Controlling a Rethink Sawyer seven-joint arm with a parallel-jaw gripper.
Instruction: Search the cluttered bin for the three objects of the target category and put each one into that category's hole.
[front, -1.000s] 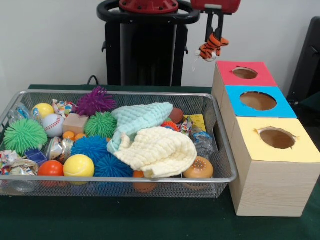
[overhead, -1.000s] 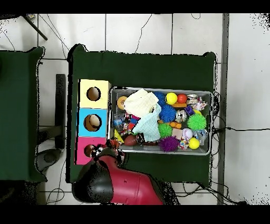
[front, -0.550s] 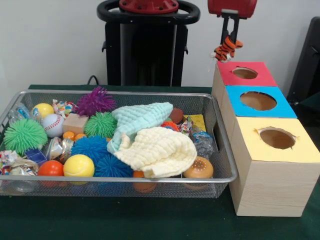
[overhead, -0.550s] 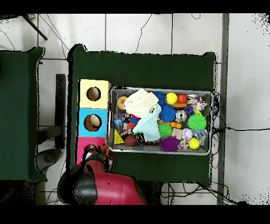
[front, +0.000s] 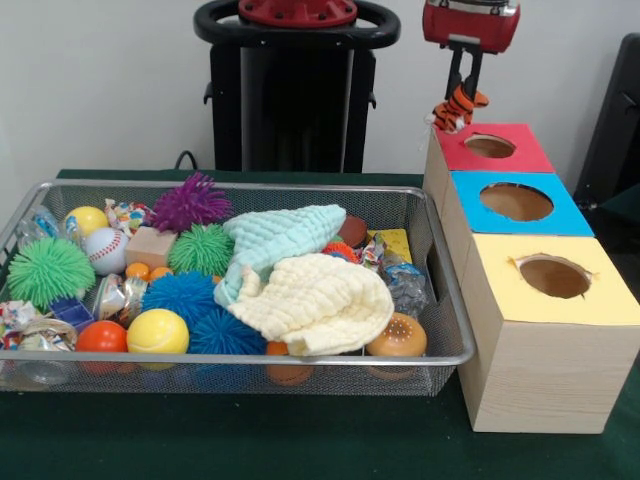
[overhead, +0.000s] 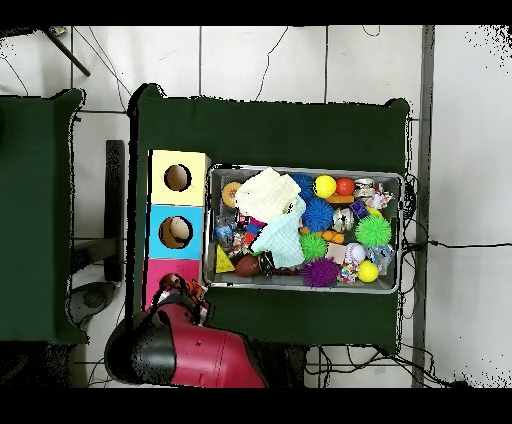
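**Tiger toy hanging over the red box**

While the pincer (front: 462, 88) is clamped on a little striped tiger toy (front: 456, 106), it hangs in the air just beside the back corner of the red box (front: 528, 156), above and a bit off to the side of that box's hole (front: 490, 146). Next in the row come the blue box (front: 560, 212) and the yellow box (front: 610, 298). Beside them on the green desk (front: 300, 440) sits the wire bin (front: 440, 300), stuffed with spiky balls, a baseball (front: 106, 249) and two cloths.
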